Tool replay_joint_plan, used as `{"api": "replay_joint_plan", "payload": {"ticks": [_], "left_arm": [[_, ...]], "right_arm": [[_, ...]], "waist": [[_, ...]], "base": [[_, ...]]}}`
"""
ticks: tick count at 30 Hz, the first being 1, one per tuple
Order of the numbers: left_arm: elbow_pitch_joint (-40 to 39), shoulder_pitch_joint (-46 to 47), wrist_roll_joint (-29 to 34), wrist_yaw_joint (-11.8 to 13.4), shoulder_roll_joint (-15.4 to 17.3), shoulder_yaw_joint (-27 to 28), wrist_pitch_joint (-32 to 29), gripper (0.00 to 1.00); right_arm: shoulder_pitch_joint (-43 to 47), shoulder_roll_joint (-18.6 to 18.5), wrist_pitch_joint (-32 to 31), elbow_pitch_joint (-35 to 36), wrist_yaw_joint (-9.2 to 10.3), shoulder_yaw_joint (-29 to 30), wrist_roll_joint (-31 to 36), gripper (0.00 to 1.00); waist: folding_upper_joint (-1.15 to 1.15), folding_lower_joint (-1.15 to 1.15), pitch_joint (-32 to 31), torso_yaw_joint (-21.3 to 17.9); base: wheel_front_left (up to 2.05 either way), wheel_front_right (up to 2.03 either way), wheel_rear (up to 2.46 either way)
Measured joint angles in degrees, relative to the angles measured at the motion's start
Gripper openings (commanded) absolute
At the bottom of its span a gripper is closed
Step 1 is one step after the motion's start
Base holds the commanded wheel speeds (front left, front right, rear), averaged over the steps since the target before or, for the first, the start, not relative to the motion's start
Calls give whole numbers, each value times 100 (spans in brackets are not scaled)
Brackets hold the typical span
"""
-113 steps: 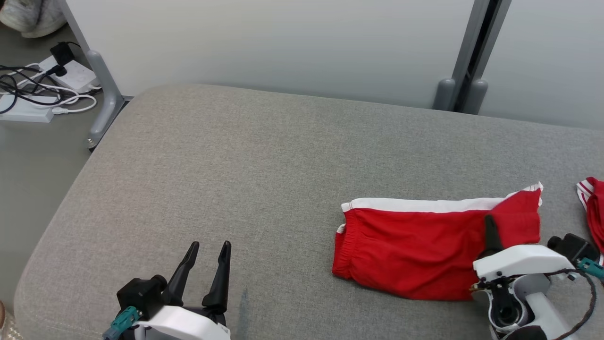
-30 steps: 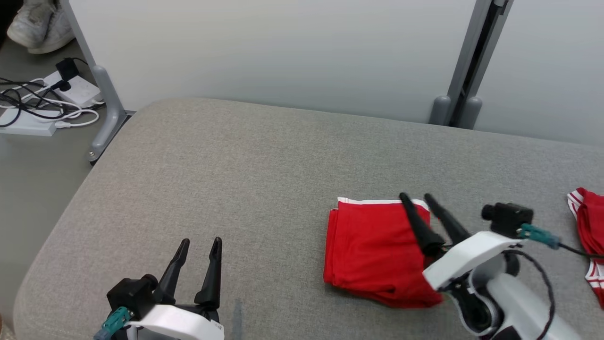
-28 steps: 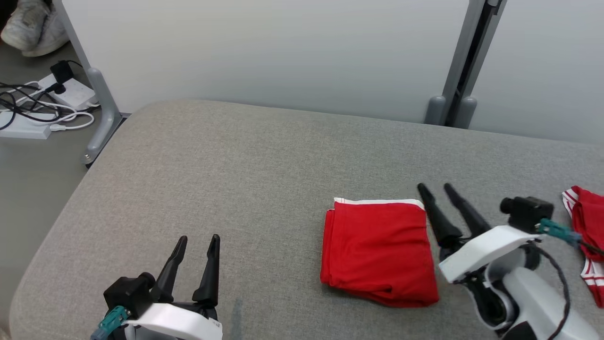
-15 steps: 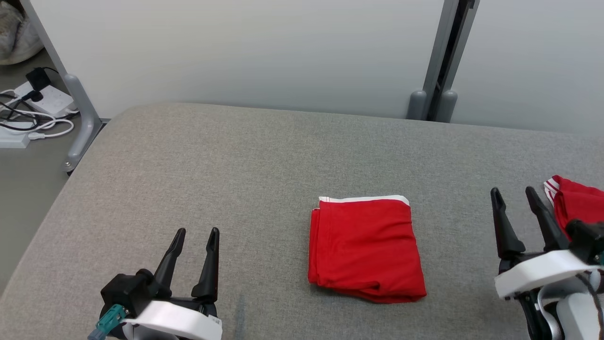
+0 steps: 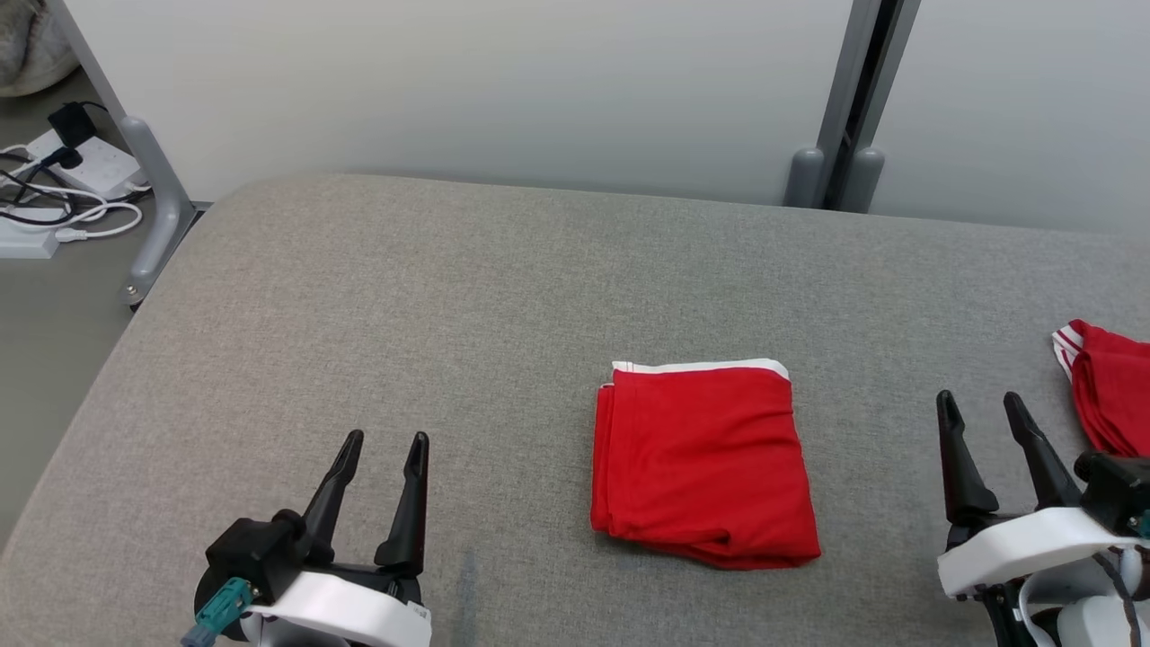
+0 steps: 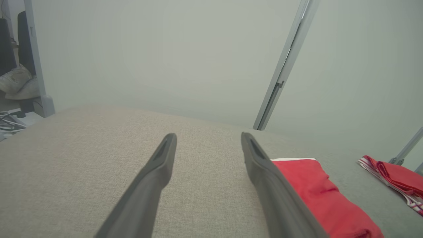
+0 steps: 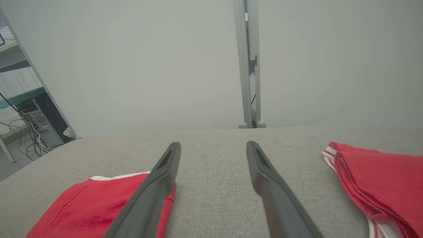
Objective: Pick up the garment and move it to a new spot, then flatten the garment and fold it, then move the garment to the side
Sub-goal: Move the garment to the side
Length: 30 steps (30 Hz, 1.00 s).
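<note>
Garment (image 5: 703, 463) lay folded flat. Left gripper (image 5: 387, 440) and right gripper (image 5: 977, 400) fingers were spread, empty. Sideward move remained.

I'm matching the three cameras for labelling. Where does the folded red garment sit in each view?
Head view: the folded red garment lies right of centre, in the lower half.
Left wrist view: the folded red garment is at lower right.
Right wrist view: the folded red garment is at lower left.
Shared landmark: the second red garment, far right in all three.
</note>
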<state>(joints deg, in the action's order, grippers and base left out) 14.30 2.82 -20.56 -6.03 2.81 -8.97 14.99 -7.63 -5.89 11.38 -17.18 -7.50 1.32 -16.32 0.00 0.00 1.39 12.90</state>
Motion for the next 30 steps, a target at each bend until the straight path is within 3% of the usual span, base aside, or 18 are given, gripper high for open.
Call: {"api": "replay_joint_plan", "payload": {"ticks": [9, 12, 18, 30], "left_arm": [[31, 168, -13, -5, -4, -240, 0, 100], [43, 183, -32, 3, 0, -248, 0, 100], [45, 279, -127, 29, -2, -399, 0, 100], [130, 343, -166, 140, 1, -489, 0, 100]], "right_arm": [[-150, -23, -866, -277, 0, -308, -522, 100], [-268, -3, -1063, -403, 0, -413, -1066, 100], [-387, -283, -1502, -864, 0, -728, -1596, 100], [-679, -413, -1902, -1332, 0, -1151, -2351, 100]], "waist": [[0, 0, 279, 185], [0, 0, 377, 272], [0, 0, 542, 501], [0, 0, 700, 821]], "base": [[0, 0, 0], [0, 0, 0], [0, 0, 0], [0, 0, 0]]}}
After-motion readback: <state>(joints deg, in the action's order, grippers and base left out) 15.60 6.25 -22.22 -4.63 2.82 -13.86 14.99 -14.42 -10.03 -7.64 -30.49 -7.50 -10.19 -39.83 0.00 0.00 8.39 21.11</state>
